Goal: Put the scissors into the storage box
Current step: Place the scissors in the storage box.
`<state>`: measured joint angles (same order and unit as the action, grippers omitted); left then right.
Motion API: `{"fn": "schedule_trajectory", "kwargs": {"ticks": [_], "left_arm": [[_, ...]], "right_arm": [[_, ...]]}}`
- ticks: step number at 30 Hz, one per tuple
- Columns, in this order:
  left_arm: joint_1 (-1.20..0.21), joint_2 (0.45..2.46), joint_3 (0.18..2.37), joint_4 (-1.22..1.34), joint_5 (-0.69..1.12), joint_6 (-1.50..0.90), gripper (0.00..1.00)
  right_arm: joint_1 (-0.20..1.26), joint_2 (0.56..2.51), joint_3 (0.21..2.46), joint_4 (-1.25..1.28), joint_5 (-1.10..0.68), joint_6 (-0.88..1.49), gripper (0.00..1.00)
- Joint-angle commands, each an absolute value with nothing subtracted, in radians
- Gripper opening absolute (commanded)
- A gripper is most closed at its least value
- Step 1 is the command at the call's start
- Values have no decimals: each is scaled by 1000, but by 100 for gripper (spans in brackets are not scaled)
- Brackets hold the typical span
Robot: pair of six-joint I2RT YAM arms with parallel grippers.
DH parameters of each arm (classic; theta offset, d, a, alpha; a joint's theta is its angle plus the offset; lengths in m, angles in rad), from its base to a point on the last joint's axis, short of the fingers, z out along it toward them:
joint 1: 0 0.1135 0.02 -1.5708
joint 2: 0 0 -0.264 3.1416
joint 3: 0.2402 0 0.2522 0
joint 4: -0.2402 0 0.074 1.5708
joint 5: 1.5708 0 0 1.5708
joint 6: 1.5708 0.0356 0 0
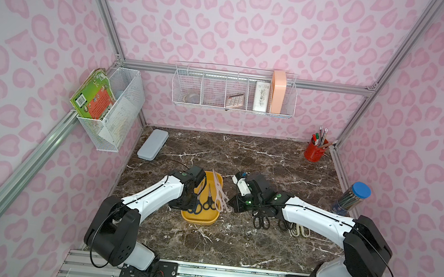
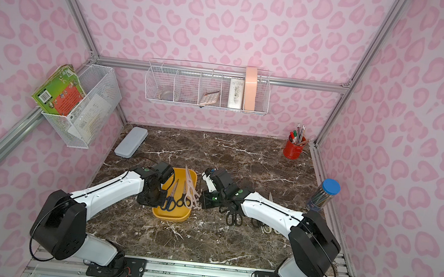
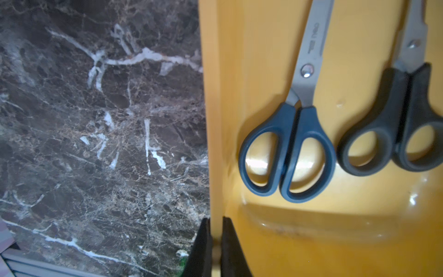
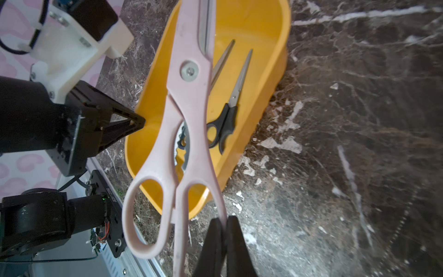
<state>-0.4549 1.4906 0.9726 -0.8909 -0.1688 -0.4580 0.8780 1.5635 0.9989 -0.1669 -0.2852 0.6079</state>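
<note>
Clamping the box wall, pinching a pink pair

Our left claw [image 3: 216,220] is closed tight on the storage box [image 3: 347,239] side wall; just inside it we see blue-handled scissors [image 3: 294,148], then black-handled scissors [image 3: 398,134]. Our right claw [image 4: 224,219] grips a handle loop of the pink scissors [image 4: 189,96], blades reaching ahead over the box. Behind it, a black pair [image 1: 261,221] and a cream-handled pair [image 1: 300,231] lie on the marble [image 1: 241,158].

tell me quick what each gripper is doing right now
left gripper: closed on the side wall of the storage box
right gripper: closed on a handle of the pink scissors
</note>
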Motion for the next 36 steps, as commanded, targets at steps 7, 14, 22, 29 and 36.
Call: {"fn": "schedule_trajectory", "kwargs": {"ticks": [7, 14, 22, 29, 36], "left_arm": [[-503, 1539, 1011, -846, -121, -497, 0], [-516, 1497, 1017, -871, -113, -529, 5], [-514, 1370, 1026, -919, -136, -546, 25], [-509, 1315, 987, -935, -199, -566, 25], [-478, 1270, 911, -892, -219, -597, 24]], "right_arm": [[891, 1605, 1012, -97, -281, 679, 0], [876, 1641, 1028, -97, -268, 669, 0], [884, 1711, 1093, -140, -272, 635, 0], [900, 1760, 1122, -159, -284, 634, 0], [910, 1829, 1175, -204, -306, 630, 1]]}}
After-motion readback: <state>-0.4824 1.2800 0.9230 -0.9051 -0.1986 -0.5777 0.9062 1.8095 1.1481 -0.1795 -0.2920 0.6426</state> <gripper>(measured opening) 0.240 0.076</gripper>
